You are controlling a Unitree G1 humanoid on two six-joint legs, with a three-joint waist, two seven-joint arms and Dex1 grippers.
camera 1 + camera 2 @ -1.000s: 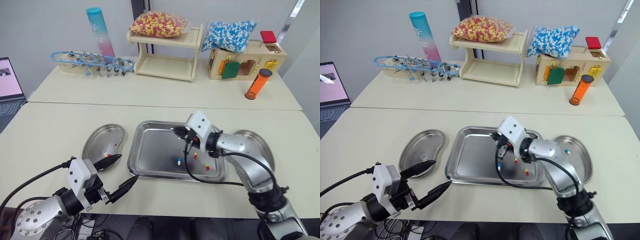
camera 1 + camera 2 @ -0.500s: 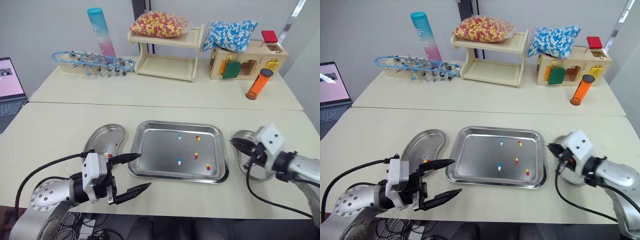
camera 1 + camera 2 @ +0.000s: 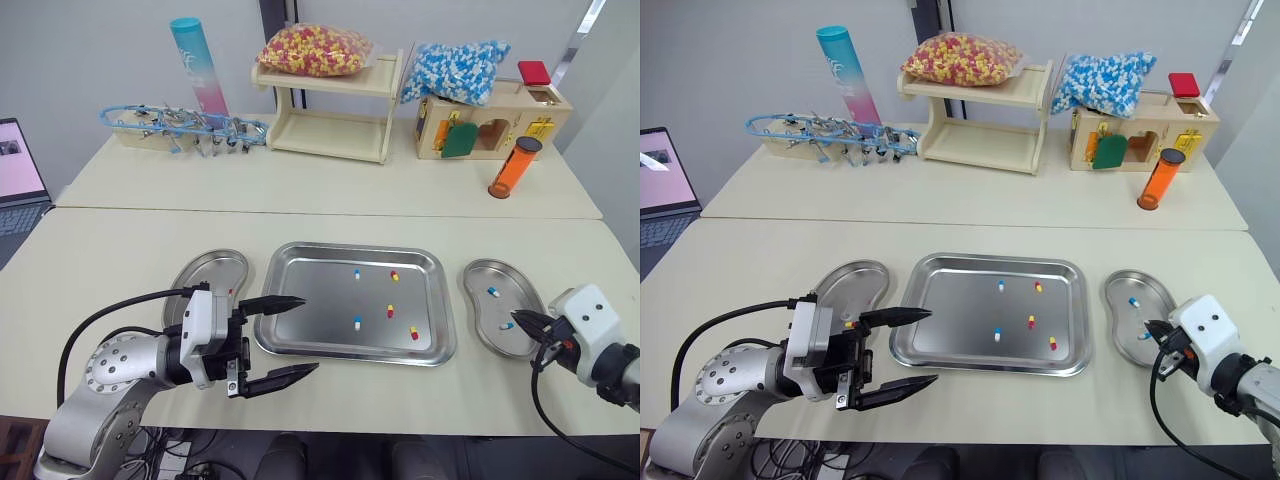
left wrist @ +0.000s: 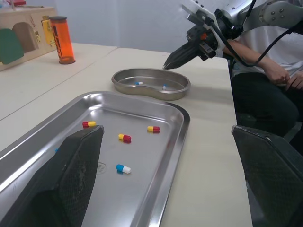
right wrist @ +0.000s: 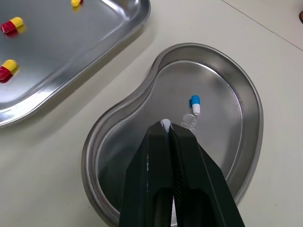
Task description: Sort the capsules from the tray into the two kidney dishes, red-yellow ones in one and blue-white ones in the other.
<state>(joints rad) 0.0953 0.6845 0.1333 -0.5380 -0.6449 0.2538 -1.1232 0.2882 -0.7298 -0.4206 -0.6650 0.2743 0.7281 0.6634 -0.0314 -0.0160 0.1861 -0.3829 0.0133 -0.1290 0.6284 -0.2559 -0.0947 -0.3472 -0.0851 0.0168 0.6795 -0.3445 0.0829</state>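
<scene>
jaws of the right gripper (image 5: pixel 169 129), pressed together, half hide a capsule (image 5: pixel 164 123).

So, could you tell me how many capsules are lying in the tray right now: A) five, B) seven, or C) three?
A: the tray holds two blue-white capsules and three red-yellow capsules, five in all.

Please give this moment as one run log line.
left hand: open at tray's near-left corner | right hand: shut over right kidney dish | dish: two blue-white capsules | tray: three red-yellow capsules, two blue-white
</scene>
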